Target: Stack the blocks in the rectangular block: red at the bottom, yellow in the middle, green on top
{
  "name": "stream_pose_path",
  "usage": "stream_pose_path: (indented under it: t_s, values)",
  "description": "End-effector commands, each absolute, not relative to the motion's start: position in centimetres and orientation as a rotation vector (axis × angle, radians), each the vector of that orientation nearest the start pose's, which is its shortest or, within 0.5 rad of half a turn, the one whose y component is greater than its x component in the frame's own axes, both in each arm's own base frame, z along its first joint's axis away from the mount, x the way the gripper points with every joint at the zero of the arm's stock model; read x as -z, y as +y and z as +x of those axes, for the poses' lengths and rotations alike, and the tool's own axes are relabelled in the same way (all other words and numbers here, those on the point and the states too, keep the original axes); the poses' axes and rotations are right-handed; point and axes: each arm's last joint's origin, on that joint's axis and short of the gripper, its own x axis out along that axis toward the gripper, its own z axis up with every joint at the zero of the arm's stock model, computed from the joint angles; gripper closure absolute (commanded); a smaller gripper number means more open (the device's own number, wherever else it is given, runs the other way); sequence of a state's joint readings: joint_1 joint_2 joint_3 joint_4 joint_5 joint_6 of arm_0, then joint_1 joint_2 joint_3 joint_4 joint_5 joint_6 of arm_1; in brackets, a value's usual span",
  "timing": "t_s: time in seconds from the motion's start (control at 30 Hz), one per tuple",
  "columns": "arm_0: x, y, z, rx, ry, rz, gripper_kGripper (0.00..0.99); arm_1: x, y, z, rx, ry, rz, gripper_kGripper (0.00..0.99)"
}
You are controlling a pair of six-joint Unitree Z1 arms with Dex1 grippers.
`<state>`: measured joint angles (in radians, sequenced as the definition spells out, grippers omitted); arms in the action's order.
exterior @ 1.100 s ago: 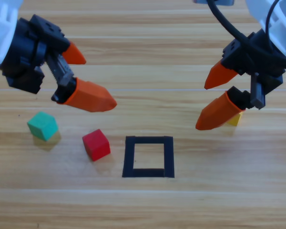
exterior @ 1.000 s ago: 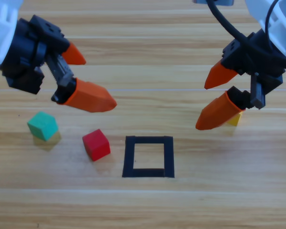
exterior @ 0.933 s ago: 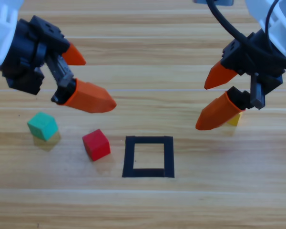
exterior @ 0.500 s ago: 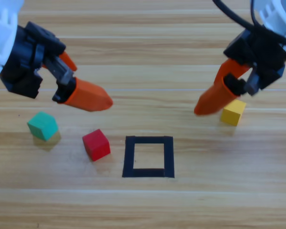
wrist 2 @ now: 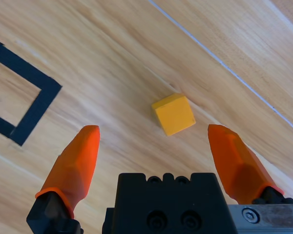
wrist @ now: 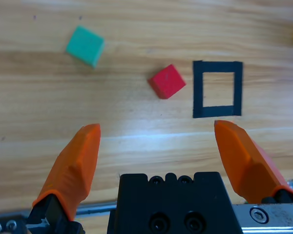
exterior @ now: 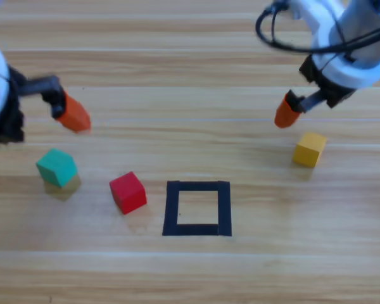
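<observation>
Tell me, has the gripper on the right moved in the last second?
Yes. The right gripper has drawn back toward the picture's top, uncovering the yellow cube, which has not shifted from its spot to the right of the black tape rectangle.

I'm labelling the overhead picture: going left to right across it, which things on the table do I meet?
Green cube → red cube → black tape rectangle → yellow cube.

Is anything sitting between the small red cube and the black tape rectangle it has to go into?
Nothing visible. Only bare wooden table lies between the small matte red cube and the black tape rectangle; the teal-green cube sits on the far side.
</observation>
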<state>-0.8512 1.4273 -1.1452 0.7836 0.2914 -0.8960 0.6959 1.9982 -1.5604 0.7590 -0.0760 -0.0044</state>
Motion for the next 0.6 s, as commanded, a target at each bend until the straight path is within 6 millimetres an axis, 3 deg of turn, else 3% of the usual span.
stream_pose_path:
  t_s: [0.03,0.17,0.3,0.4,0.6]
  values:
    - [-30.0,-20.8,20.9,-0.163,1.182,-0.203,0.000,-21.9,25.9,34.0,-0.553,1.205,-0.640,0.017]
    - [-27.8,-24.0,23.6,-0.286,1.287,-0.212,0.001,-21.1,24.6,35.4,-0.601,1.240,-0.737,0.014]
    - [-26.0,-26.3,25.4,-0.350,1.364,-0.236,0.001,-20.7,22.7,37.4,-0.692,1.277,-0.699,0.010]
    - [-25.5,-27.0,25.8,-0.384,1.381,-0.286,0.002,-20.4,22.3,38.2,-0.755,1.302,-0.719,0.011]
    - [-24.7,-27.4,26.5,-0.470,1.380,-0.375,0.002,-17.8,22.9,39.3,-0.808,1.414,-0.775,0.013]
